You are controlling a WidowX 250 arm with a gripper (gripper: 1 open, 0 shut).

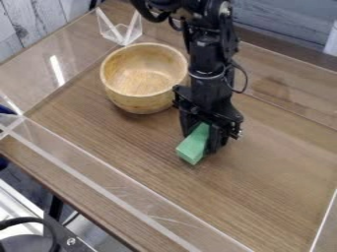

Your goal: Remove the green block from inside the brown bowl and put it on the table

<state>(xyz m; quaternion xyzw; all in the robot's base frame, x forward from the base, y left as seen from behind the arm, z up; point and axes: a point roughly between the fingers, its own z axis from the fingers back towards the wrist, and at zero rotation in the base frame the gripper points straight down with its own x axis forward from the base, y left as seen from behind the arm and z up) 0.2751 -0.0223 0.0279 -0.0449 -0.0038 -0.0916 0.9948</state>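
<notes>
clear plastic piece point(118, 27): I see it folded, far edge.
cable point(33, 236): black, btm-left, off the tabletop.

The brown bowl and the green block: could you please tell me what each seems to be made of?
The brown bowl looks like turned wood: light tan, thick-walled, with faint grain rings and a smooth matte inside. The green block is uniformly bright green with no grain showing; it could be painted wood or plastic, and the view cannot settle which.
</notes>
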